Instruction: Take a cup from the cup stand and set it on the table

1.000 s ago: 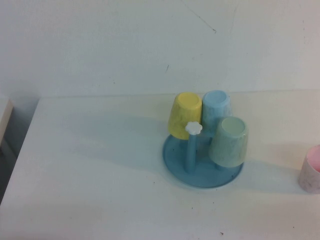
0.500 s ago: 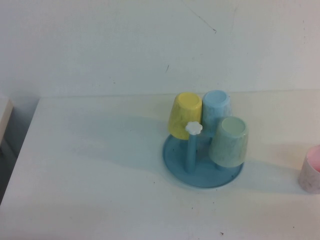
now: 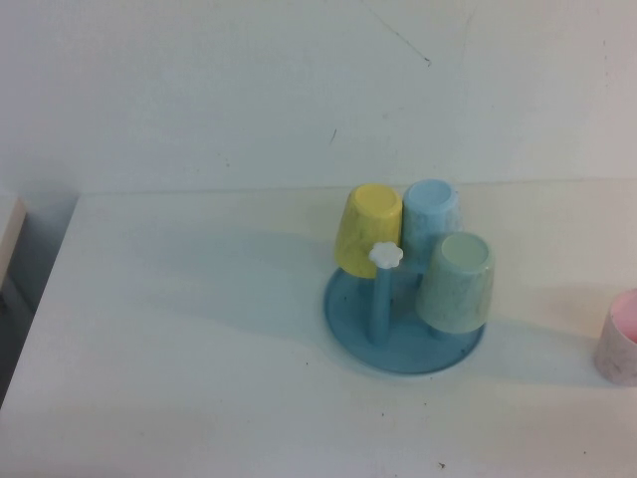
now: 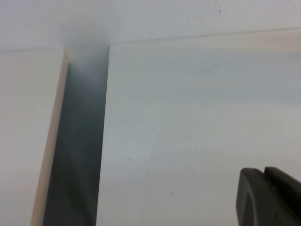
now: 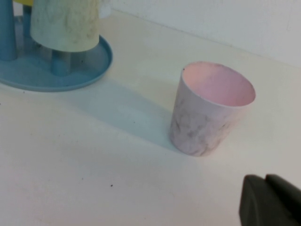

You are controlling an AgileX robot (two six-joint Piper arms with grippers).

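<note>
The pale pink speckled cup [image 3: 621, 341] stands upright on the white table [image 3: 199, 349] at the right edge of the high view, apart from the blue cup stand [image 3: 398, 355]. In the right wrist view the cup [image 5: 211, 110] stands free, its pink inside showing, with the stand's dish [image 5: 94, 66] beyond it. My right gripper [image 5: 265, 180] is shut and empty, a short way from the cup and not touching it. My left gripper [image 4: 263, 172] is shut and empty over bare table near the table's left edge. Neither gripper shows in the high view.
A yellow cup [image 3: 368, 229], a light blue cup [image 3: 430, 211] and a mint green cup [image 3: 456, 284] hang upside down on the stand's pegs. One peg with a white flower knob [image 3: 384, 255] is bare. A dark gap [image 4: 77, 141] separates the table from another surface on the left.
</note>
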